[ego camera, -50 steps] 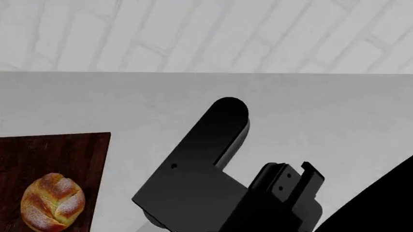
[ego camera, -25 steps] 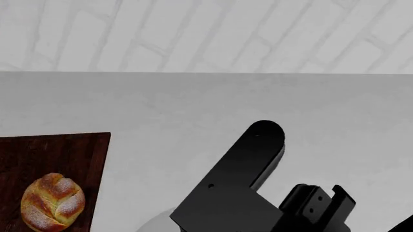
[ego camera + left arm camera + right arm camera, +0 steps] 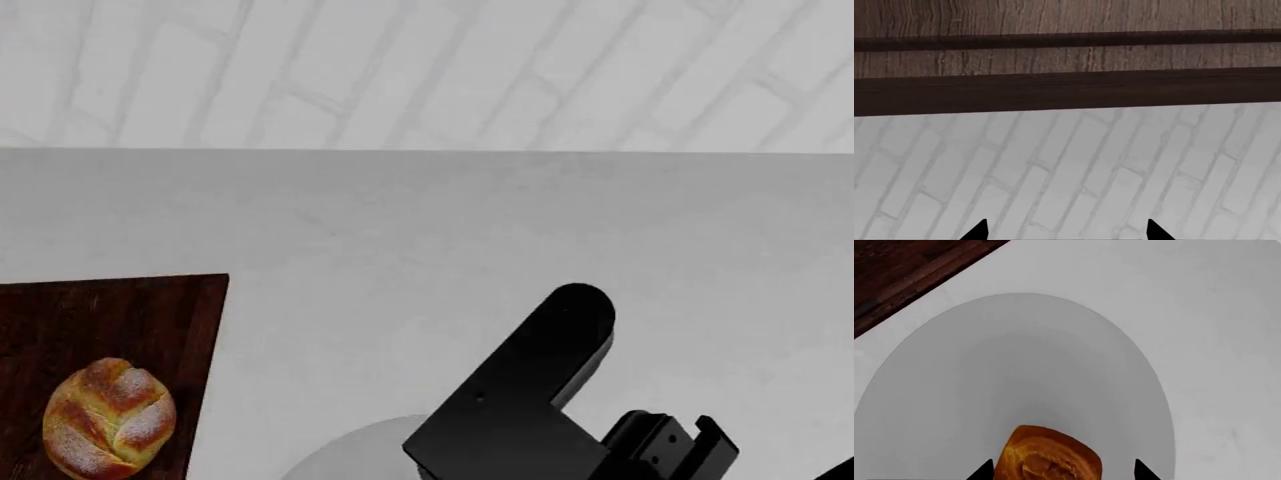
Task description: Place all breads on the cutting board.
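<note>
One loaf (image 3: 110, 418) already lies on the board (image 3: 147, 310), at the left edge of the head view, and it has not shifted over the last second. A second bread (image 3: 1049, 454), golden-brown and glossy, sits on the grey plate (image 3: 1021, 365) in the right wrist view, between the two dark tips of the right claw (image 3: 1062, 471). The tips stand apart on either side of it and do not look closed on it, so the claw is spread, not clamped. A corner of the board (image 3: 907, 270) shows beyond the plate, near but not touching it. What has changed is the right arm (image 3: 534, 400): in the head view it has slid down and to the right in the picture over the past second, uncovering part of the plate's rim (image 3: 360, 450) at the bottom edge. That reads as the arm lining up over the plate for a grasp, so the task looks half done, with this bread left to carry across. The left claw (image 3: 1064, 231) faces a brick wall and a wooden shelf (image 3: 1067, 92), its tips apart and holding nothing.
</note>
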Motion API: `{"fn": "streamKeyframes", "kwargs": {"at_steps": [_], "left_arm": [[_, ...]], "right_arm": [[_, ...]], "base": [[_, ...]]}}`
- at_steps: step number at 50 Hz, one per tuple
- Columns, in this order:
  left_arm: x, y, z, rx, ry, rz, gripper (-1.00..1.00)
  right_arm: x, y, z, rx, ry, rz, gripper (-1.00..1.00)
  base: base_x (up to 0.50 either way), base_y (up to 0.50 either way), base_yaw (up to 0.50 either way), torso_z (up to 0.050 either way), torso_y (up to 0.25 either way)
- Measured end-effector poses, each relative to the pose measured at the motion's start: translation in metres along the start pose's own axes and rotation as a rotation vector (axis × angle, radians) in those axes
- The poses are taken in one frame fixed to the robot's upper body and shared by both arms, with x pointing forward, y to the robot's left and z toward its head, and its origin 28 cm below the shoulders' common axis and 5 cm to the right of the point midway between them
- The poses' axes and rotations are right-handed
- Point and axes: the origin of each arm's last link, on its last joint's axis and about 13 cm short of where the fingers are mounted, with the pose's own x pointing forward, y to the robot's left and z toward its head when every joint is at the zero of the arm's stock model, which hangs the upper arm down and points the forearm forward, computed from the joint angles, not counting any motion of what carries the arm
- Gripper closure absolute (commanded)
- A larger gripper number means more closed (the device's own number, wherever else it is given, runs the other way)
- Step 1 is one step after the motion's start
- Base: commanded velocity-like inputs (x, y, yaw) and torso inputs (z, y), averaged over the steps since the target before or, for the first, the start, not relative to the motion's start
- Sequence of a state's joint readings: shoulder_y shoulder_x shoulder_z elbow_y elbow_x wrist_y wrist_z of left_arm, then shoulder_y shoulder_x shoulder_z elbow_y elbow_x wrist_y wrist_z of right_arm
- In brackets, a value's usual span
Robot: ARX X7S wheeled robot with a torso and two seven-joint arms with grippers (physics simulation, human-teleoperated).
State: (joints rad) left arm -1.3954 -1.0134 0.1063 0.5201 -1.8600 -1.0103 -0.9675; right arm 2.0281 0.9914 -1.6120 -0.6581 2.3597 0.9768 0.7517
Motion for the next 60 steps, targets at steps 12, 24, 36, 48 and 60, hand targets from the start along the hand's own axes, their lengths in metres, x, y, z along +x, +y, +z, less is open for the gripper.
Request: {"fn": "streamKeyframes", "kwargs": {"at_steps": [12,24,36,48,60], "left_arm": [[-0.001,0.000,0.001,0.003,-0.002,0.003,-1.00],[-0.001,0.000,0.001,0.004,0.000,0.002,-1.00],[-0.001,-0.001,0.001,0.006,0.000,-0.001,-1.00],[-0.001,-0.002,0.002,0.007,0.000,-0.006,-1.00],[-0.001,-0.003,0.003,0.010,-0.002,-0.010,-1.00]], "right_arm": [[0.007,0.001,-0.003,0.024,0.009,0.040,-1.00],[0.013,-0.001,-0.007,0.047,0.017,0.054,-1.00],[0.018,-0.001,-0.010,0.065,0.023,0.066,-1.00],[0.022,-0.003,-0.015,0.090,0.028,0.066,-1.00],[0.025,-0.005,-0.020,0.131,0.026,0.066,1.00]], "base": [[0.00,0.00,0.00,0.000,0.000],[0.00,0.00,0.00,0.000,0.000],[0.00,0.00,0.00,0.000,0.000],[0.00,0.00,0.00,0.000,0.000],[0.00,0.00,0.00,0.000,0.000]]}}
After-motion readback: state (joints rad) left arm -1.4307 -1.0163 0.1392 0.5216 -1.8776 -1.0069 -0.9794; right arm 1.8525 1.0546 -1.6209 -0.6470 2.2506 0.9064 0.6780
